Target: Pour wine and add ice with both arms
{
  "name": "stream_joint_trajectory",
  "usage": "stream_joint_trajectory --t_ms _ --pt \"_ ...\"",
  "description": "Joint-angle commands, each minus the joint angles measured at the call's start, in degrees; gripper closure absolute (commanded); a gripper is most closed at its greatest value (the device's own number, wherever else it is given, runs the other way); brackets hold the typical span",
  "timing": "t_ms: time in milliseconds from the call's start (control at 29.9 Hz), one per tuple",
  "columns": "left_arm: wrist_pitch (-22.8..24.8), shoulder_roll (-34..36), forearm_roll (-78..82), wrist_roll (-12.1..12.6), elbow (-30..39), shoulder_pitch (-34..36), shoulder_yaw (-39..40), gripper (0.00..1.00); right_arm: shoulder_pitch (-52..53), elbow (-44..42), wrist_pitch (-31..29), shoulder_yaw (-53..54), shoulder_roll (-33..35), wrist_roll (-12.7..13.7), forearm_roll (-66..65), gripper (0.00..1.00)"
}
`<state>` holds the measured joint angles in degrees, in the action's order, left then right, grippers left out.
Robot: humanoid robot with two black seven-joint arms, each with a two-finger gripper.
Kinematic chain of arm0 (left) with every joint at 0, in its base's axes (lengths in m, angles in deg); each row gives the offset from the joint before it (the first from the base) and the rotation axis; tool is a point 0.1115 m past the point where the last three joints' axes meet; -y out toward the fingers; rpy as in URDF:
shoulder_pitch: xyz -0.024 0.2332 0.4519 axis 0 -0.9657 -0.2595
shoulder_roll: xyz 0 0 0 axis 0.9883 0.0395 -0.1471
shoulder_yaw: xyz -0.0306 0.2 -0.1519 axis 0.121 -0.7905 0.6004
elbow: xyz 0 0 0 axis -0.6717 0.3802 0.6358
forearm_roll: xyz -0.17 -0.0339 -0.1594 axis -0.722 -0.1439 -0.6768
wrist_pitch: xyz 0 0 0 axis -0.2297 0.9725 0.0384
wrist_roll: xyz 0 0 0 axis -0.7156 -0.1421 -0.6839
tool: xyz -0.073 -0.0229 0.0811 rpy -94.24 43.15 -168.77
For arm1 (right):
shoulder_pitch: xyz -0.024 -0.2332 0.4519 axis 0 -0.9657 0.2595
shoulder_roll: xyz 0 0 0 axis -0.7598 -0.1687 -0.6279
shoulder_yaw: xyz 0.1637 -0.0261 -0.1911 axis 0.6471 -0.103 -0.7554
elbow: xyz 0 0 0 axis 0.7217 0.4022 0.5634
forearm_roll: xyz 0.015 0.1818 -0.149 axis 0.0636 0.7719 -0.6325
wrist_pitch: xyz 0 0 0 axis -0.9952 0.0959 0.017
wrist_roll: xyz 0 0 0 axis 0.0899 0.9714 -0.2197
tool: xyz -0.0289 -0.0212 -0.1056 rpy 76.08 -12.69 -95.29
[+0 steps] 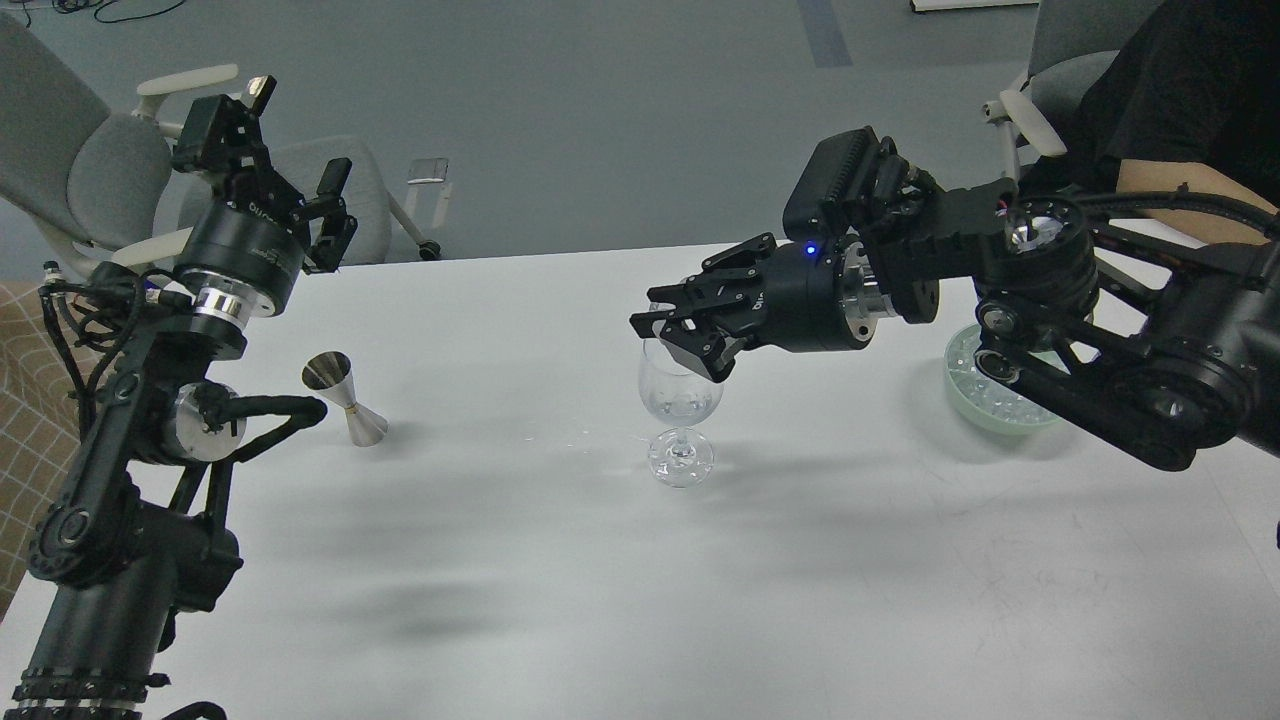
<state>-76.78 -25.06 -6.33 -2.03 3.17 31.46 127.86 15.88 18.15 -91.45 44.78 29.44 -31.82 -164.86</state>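
White table point(500, 560), jigger point(345, 398), wine glass point(680, 400), green bowl point(985, 400)

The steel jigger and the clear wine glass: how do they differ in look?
The small steel hourglass-shaped jigger is opaque metal; the clear stemmed wine glass is transparent. The jigger stands apart from both arms; the glass has the right gripper just above its rim. Both stand upright on the white table.

Left gripper point(290, 150) raised, jaws apart; right gripper point(680, 335) level
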Motion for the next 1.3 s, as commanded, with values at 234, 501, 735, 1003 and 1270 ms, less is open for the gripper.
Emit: stream_joint_trajectory --t_ms 234,501,735,1003,1270 --pt "0.0 0.1 -0.2 0.0 0.0 0.1 0.0 0.02 0.0 0.1 0.0 0.1 -0.1 0.0 0.1 0.51" --pt "-0.1 0.1 -0.3 0.0 -0.3 0.4 0.1 0.02 -0.6 -3.9 0.0 10.2 -2.5 0.0 1.1 0.00" --pt "-0.6 0.0 -0.5 -0.6 -0.9 1.0 0.2 0.02 1.6 -20.1 0.0 25.0 -7.8 -0.3 1.1 0.00" --pt "-0.7 1.4 -0.6 -0.1 -3.8 3.7 0.0 0.02 4.9 -39.6 5.6 36.4 -14.2 0.2 11.6 0.02" --pt "0.7 2.2 -1.1 -0.2 -13.3 9.0 0.0 0.02 5.4 -51.7 13.5 35.8 -14.9 -0.4 40.8 0.03"
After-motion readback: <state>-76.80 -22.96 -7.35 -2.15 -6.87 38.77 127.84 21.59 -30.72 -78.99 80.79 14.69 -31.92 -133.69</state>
